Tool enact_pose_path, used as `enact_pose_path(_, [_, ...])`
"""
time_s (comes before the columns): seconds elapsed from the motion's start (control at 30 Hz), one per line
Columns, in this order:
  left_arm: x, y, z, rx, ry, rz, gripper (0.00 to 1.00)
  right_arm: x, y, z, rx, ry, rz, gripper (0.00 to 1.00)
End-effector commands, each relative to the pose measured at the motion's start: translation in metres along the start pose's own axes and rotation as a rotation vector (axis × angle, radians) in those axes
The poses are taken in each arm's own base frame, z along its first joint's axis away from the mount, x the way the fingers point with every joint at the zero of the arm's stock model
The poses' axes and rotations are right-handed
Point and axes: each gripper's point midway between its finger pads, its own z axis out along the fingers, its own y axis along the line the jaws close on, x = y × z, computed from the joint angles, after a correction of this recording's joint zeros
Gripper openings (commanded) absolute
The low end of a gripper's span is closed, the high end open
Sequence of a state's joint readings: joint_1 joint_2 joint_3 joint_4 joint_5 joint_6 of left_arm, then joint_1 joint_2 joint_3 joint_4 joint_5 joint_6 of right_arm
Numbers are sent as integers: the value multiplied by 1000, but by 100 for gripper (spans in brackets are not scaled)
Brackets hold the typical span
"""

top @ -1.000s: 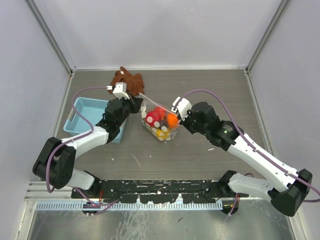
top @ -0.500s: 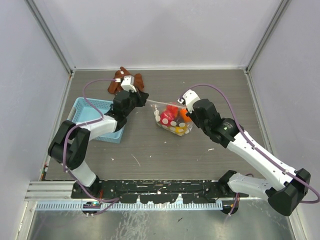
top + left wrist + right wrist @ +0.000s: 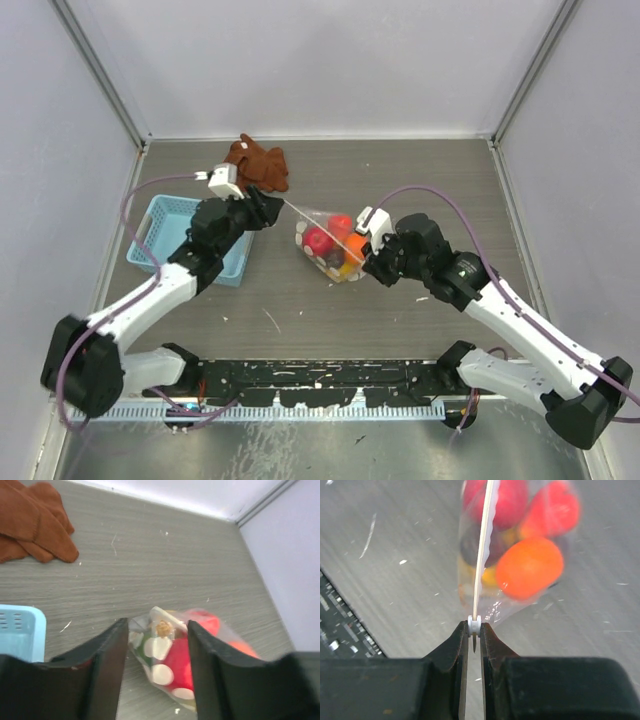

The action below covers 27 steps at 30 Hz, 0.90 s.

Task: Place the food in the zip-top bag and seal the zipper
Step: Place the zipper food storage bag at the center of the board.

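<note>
Right pinch on the zipper's end, left jaws parted at the far corner

My right gripper is clamped on the end of the narrow pale zipper strip, which holds the mouth edge of the clear, white-dotted plastic zip-top bag up and straight between my arms above the grey wood-grain table. The red, orange and yellow toy food sits bunched inside the bag. My left gripper stands half open astride the bag's other corner, gripping nothing. I cannot tell whether the seal is fully pressed.
</note>
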<state>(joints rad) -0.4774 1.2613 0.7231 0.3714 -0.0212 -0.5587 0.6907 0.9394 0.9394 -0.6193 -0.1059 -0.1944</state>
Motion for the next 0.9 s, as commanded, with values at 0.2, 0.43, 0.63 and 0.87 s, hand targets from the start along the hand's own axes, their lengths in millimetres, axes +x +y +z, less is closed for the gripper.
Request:
enact_pose_path(0.2, [-54,21,-105,-241,-63,52,88,27,93,35,-374,57,58,7])
enact_pose_path(0.43, [-87,24,-166,-292,-159,119,98,25,118,52,-403,115,1,28])
enact_pose_path(0.63, [-109,28,-207,-328,-230,199,98,4,114,60,-382,100,-22,59])
enact_pose_path(0.87, [-114,49,-230,-440,-237,307,98,-41,49,78,-134,4,62,78])
